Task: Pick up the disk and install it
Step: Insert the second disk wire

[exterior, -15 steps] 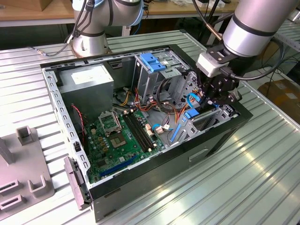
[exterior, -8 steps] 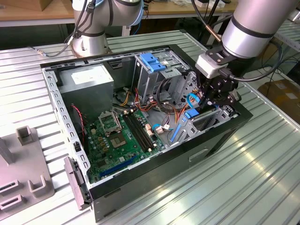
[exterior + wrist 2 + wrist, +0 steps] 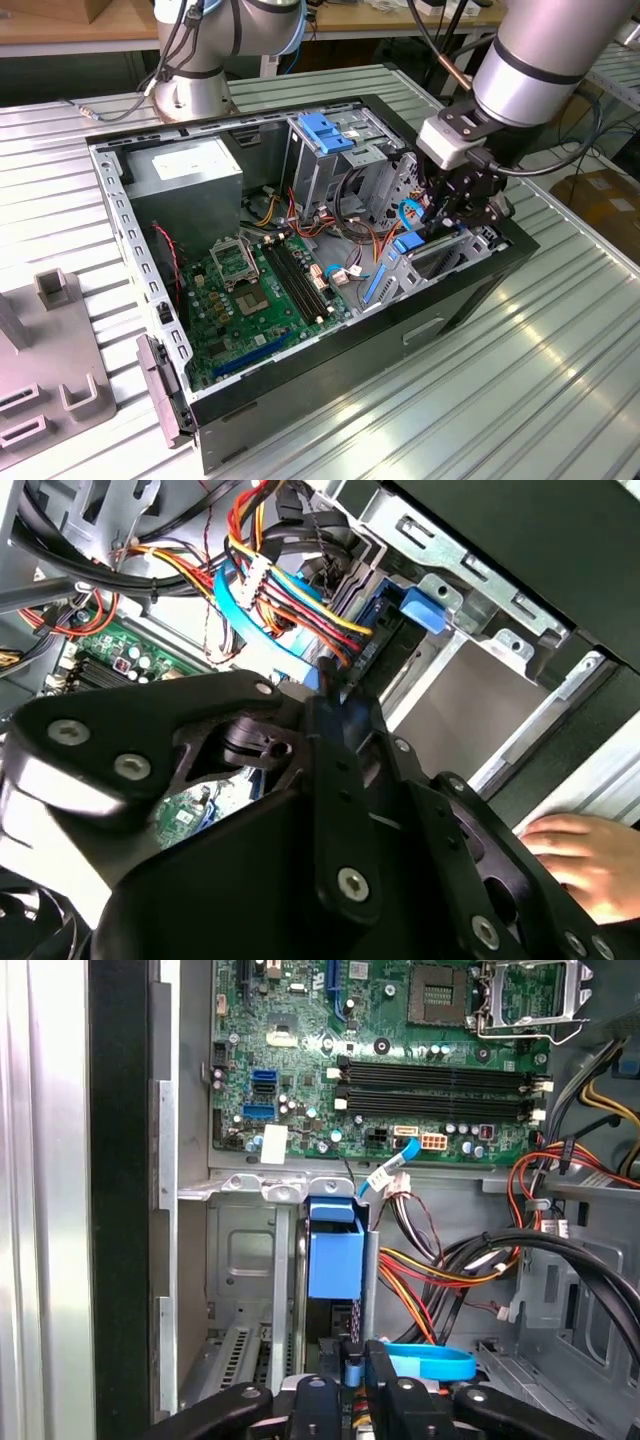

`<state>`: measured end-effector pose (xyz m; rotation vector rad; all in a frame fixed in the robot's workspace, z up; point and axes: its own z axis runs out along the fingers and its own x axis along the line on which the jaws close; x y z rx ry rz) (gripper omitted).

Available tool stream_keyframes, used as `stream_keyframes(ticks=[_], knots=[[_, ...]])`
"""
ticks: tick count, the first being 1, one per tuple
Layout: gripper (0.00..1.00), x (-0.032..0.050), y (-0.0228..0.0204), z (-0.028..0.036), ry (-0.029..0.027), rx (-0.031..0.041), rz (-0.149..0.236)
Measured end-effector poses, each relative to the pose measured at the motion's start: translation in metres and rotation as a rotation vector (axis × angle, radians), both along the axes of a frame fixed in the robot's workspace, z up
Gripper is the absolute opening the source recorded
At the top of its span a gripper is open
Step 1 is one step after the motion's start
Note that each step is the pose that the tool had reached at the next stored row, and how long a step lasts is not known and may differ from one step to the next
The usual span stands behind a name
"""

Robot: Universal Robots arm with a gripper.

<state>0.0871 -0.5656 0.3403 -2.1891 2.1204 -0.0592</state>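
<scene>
Ribbed metal worktop [image 3: 520, 370] carries an open computer case [image 3: 300, 420], its green motherboard [image 3: 250, 290] lying flat inside beside a grey power supply box [image 3: 185, 180]. Over the case corner at the exterior view's right, the arm's gripper [image 3: 455, 215] reaches down into the drive bay. In the first wrist view the disk [image 3: 335, 1260], seen by its blue carrier, stands on edge in the bay slot, and the jaws appear closed on its near end. A person's hand [image 3: 585, 860] rests by the case wall.
</scene>
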Motion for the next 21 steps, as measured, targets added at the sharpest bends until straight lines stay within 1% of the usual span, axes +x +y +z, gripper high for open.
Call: stream_keyframes(ticks=[1, 6, 11, 13, 21], knots=[[0.24, 0.0, 0.0, 0.0027, 0.0001, -0.0012, 0.0], [0.24, 0.0, 0.0, 0.014, -0.0002, -0.0012, 0.0], [0.22, 0.0, 0.0, 0.0148, -0.0002, -0.0012, 0.0], [0.1, 0.0, 0.0, 0.0149, -0.0003, -0.0011, 0.0], [0.1, 0.0, 0.0, 0.0157, -0.0003, -0.0011, 0.0]])
